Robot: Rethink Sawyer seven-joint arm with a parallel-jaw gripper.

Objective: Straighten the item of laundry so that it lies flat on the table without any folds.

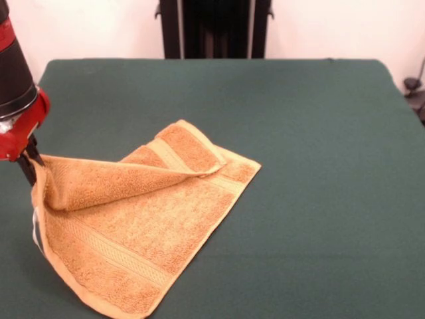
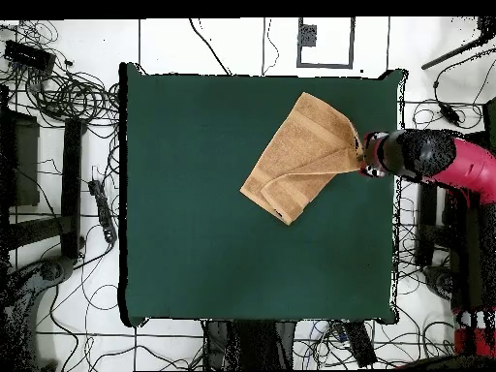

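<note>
The item of laundry (image 1: 133, 226) is a golden-orange terry towel lying at the front left of the green table (image 1: 305, 146). One corner is lifted and its flap folds back over the middle, with a paler band showing on the folded part. My gripper (image 1: 29, 171) stands at the towel's left edge, shut on that raised corner. In the overhead view the towel (image 2: 300, 160) lies near the table's (image 2: 213, 223) top right, and the gripper (image 2: 360, 155) pinches its right-hand corner close to the table's right edge.
The red and black arm (image 2: 441, 160) reaches in across the table's right edge in the overhead view. Cables (image 2: 68, 92) and stands lie on the floor around the table. Green cloth stretches wide to the towel's other sides.
</note>
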